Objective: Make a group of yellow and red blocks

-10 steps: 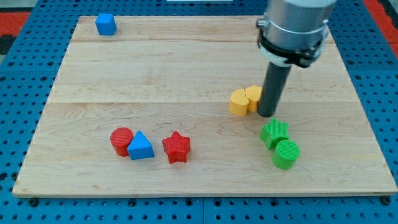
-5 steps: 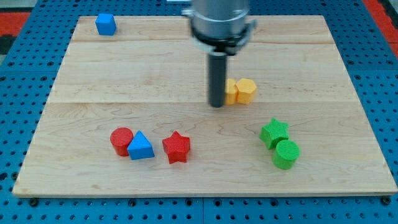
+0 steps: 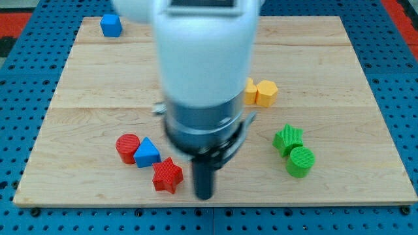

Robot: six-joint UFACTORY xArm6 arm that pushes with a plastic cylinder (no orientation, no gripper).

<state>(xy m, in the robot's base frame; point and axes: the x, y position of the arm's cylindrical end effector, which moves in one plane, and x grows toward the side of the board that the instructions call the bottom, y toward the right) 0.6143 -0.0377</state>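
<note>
My tip point(image 3: 204, 196) sits near the table's point(image 3: 78, 183) bottom edge, just right of the red star point(image 3: 168, 176); no jaws.

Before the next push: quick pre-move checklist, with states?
1. My tip visible: ok, near the view's bottom edge.
2. Tip beside red star: ok, on its right; contact cannot tell.
3. Red cylinder against blue triangle: ok.
4. Yellow blocks near reds: not ok, far up on the right, one partly hidden by the arm.
5. Green star and green cylinder away from tip: ok.
</note>
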